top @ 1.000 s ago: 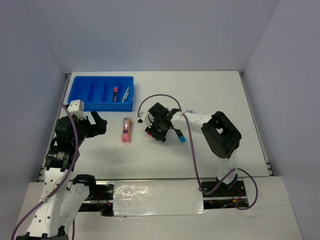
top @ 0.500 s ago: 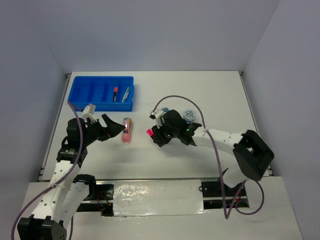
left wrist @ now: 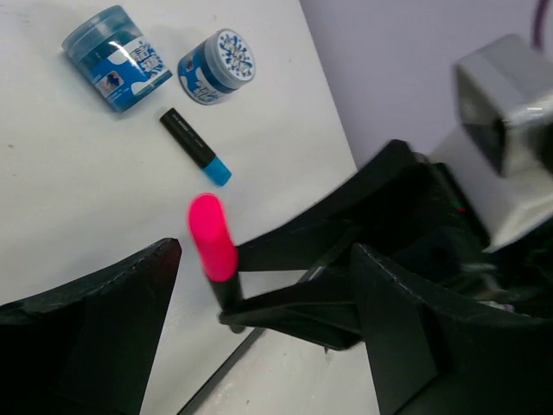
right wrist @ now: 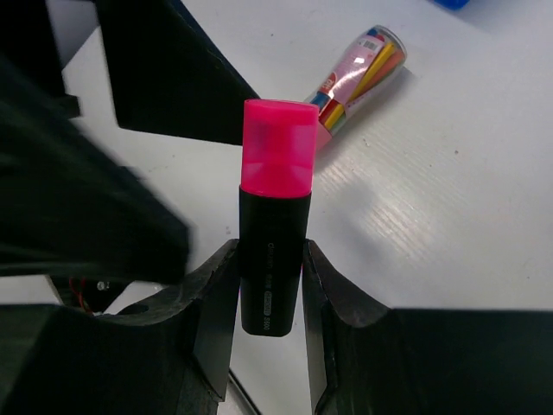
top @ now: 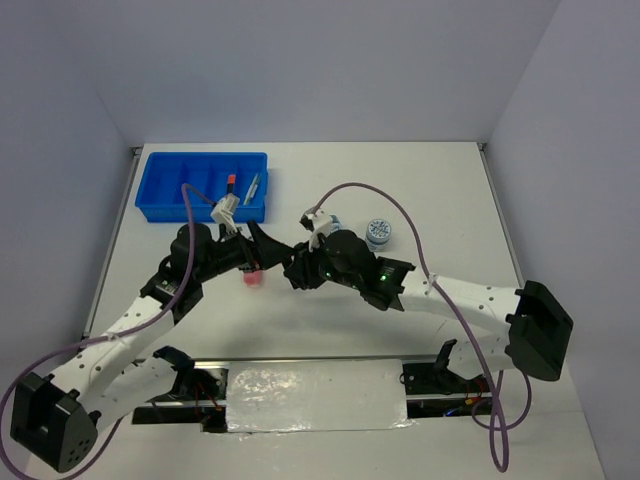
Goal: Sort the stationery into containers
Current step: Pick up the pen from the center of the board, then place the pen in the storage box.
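Mid-table, both arms meet over the white table (top: 450, 190).

Right fingers (right wrist: 226, 277): clamped on the black barrel of the pink-capped marker (right wrist: 275, 220), one finger on each side, low on the barrel. The pink cap and the upper barrel stick out clear beyond the fingertips. The marker is off the table.

Left fingers (left wrist: 121, 303): spread wide, nothing in them. In the left wrist view the marker's cap stands in the gap between the two, nearer the finger at the left of that picture, touching neither. (From the top camera the two sets of fingers sit tip to tip; contact between them cannot be judged there.)

Pink tube (right wrist: 359, 73): lying on its side on the table beyond the held marker, coloured sticks showing inside. From above it is mostly hidden under the left arm's wrist.

Blue-ended marker (left wrist: 194, 149): flat on the table, just beside the two blue jars (left wrist: 121, 56).

Blue tray (top: 200, 157): at the far left corner of the table, well apart from the held marker. One short marker with a red-orange end (top: 230, 185) and a thin pen (top: 252, 185) lie in its right-hand compartments.
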